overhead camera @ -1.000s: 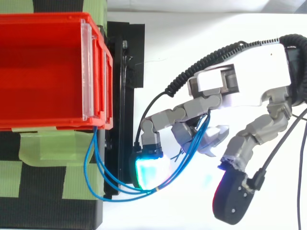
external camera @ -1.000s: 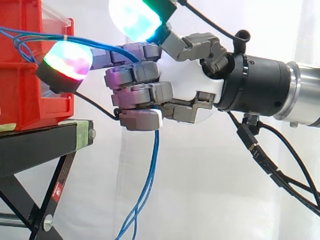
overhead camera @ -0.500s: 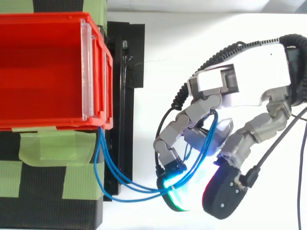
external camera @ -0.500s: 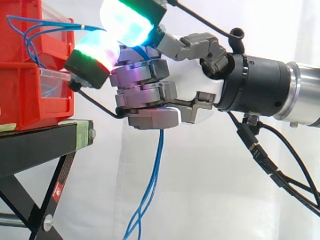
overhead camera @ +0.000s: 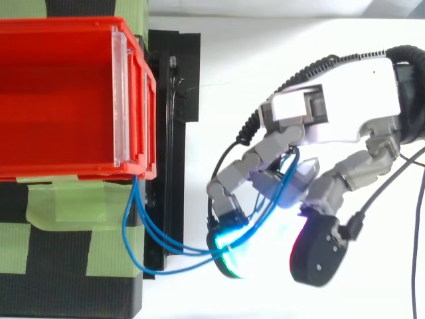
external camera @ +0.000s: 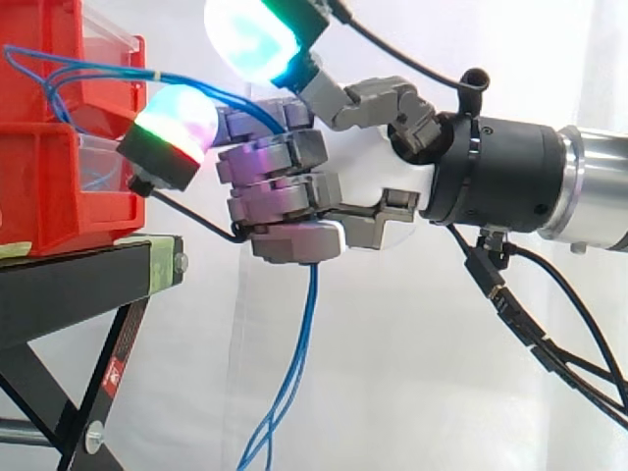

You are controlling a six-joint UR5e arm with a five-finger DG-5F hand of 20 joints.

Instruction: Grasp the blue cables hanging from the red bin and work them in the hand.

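Observation:
Thin blue cables (external camera: 93,71) run from the red bin (external camera: 49,137) on the left across to my hand (external camera: 294,186), pass through its curled fingers and hang down below it (external camera: 299,363). In the top view the cables (overhead camera: 156,239) loop out from the bin's front corner (overhead camera: 136,169) to the hand (overhead camera: 312,126). The hand comes in from the right, its fingers curled round the cables just right of the bin. One glowing fingertip (external camera: 167,128) sits close to the bin's front, another (external camera: 257,34) stands above.
The red bin rests on a black stand (external camera: 88,285) with green tape (overhead camera: 80,206) on its top. A white curtain hangs behind. Open space lies below the hand, to the right of the stand's legs.
The hand has shifted slightly left and lower since half a second ago, and the cable run to the bin has dropped a little. A second ago the lower fingertip sat nearer the bin.

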